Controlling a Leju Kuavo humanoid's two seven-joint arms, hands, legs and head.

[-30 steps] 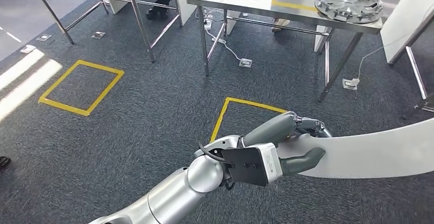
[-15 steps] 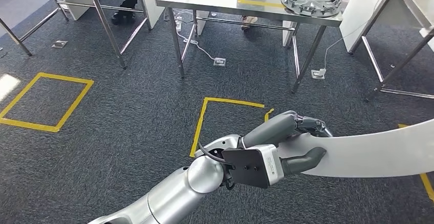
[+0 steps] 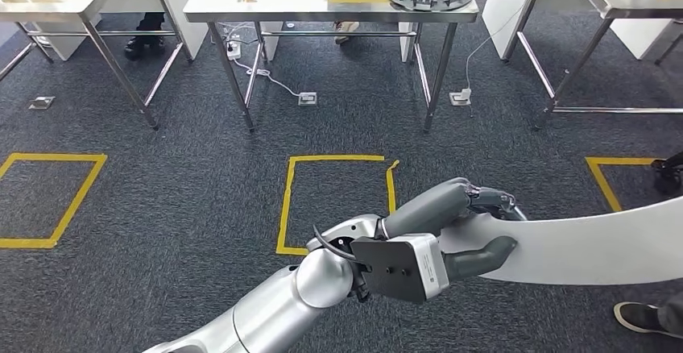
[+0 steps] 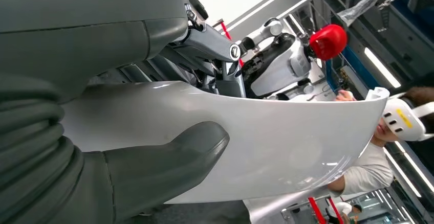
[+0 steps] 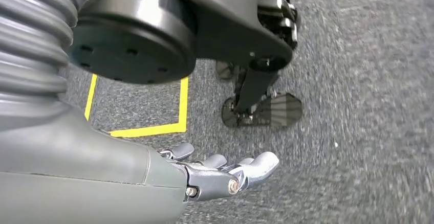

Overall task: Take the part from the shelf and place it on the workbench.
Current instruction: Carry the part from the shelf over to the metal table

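Left hand (image 3: 463,232) clamped on near end of white curved part (image 3: 588,244); long axis runs out to robot's right. Workbench (image 3: 282,2) well ahead. Right hand (image 5: 215,175) hangs empty, fingers apart.

We see our silver left arm (image 3: 266,313), rounded and glossy, with a black cable looped at its wrist. The left robot hand (image 3: 451,228) is matte grey; a black-and-white camera block (image 3: 399,266) sits at its seven o'clock.
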